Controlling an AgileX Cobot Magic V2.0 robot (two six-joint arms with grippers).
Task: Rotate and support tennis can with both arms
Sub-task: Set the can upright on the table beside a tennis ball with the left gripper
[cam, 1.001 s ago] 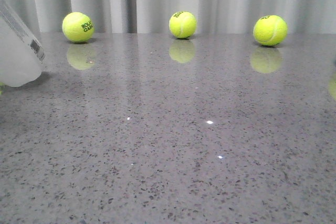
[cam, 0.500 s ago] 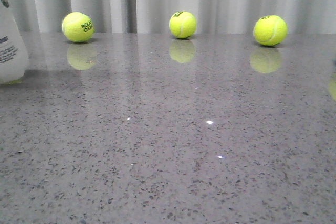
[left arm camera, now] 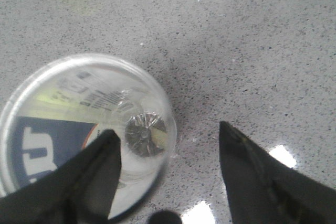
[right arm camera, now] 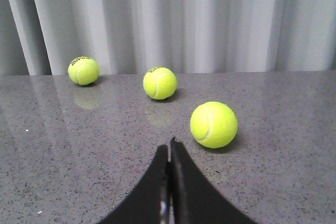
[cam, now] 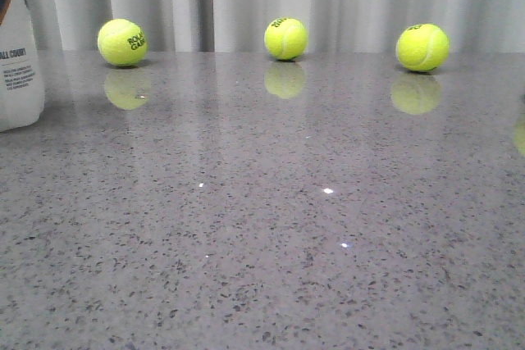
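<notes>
left pincer (left arm camera: 168,145) points down at a slant, its two black fingers (left arm camera: 92,174) partly open. right pincer (right arm camera: 169,148) reaches level and forward, fingers pressed flat together, nothing held between them.

The left tool (left arm camera: 168,156) shows as two matte black fingers, each a broad wedge narrowing to a blunt tip. One finger (left arm camera: 92,174) has a smooth, slightly glossy face with rounded edges; the other (left arm camera: 252,171) shows a faint lighter line along its upper edge. A small dark rounded part sits between their bases. The right tool (right arm camera: 169,145) appears as two slim black fingers that curve outward toward their bases and taper to fine points, with a thin pale seam between them. No cables, screws or markings are visible.
</notes>
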